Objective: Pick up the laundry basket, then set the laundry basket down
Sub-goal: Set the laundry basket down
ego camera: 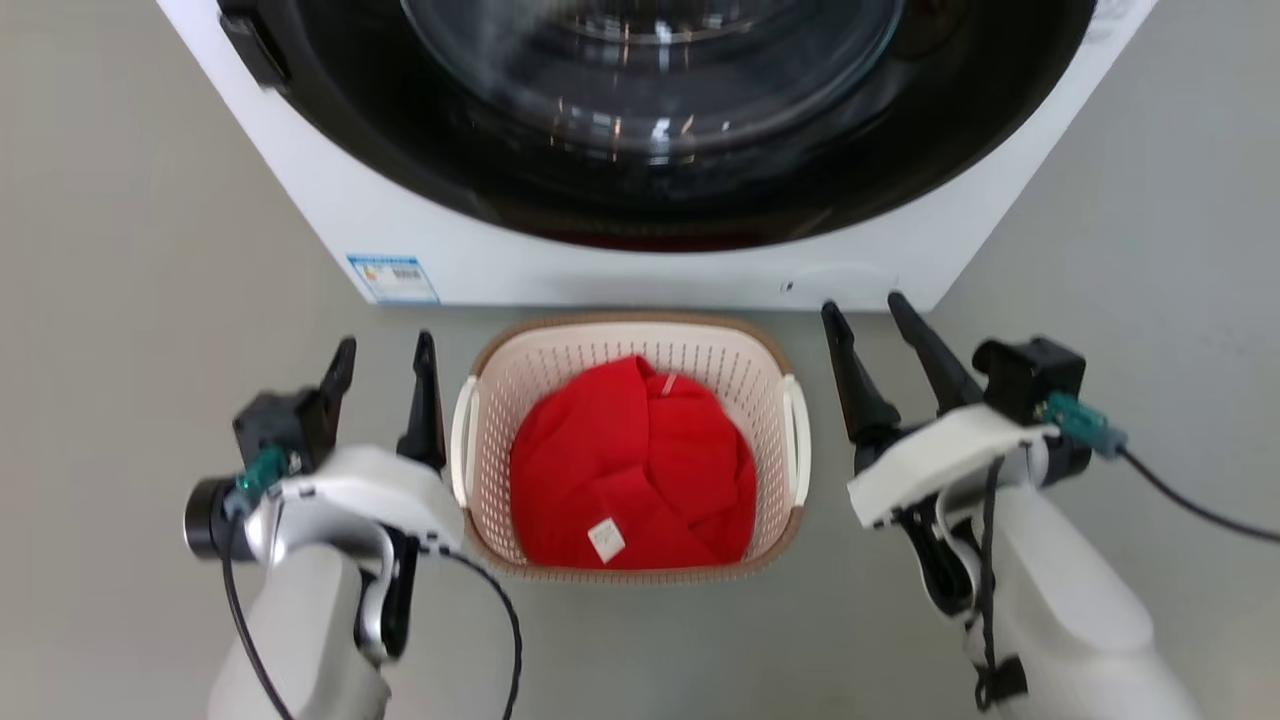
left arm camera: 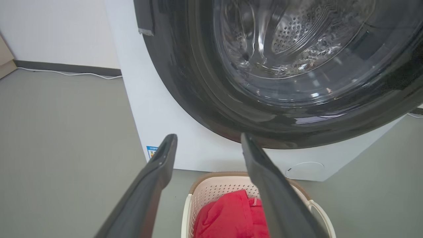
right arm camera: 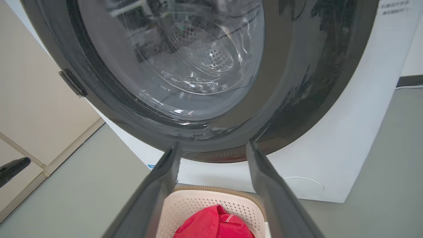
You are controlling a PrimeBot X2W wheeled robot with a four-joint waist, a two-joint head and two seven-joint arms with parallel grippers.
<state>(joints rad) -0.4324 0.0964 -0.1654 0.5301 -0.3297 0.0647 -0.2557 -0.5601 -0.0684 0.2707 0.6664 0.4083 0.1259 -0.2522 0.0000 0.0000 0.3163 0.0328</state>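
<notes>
The laundry basket [ego camera: 628, 340] is cream with perforated walls, a brown rim and white side handles. It stands on the grey floor just before the washing machine [ego camera: 640, 265], with a red garment [ego camera: 632, 470] heaped inside. My left gripper [ego camera: 385, 360] hangs open just left of the basket's left handle, nothing between its fingers. My right gripper [ego camera: 868, 313] is open too, a little off the right handle. Both wrist views look down on the basket [left arm camera: 211, 188] [right arm camera: 201, 201] between the open fingers of the left gripper [left arm camera: 209, 140] and right gripper [right arm camera: 213, 148].
The washing machine's dark round door [left arm camera: 284, 72] is closed and looms right behind the basket. A white cable [left arm camera: 69, 74] runs along the wall base to the left. Grey floor [ego camera: 120, 300] spreads on both sides of the machine.
</notes>
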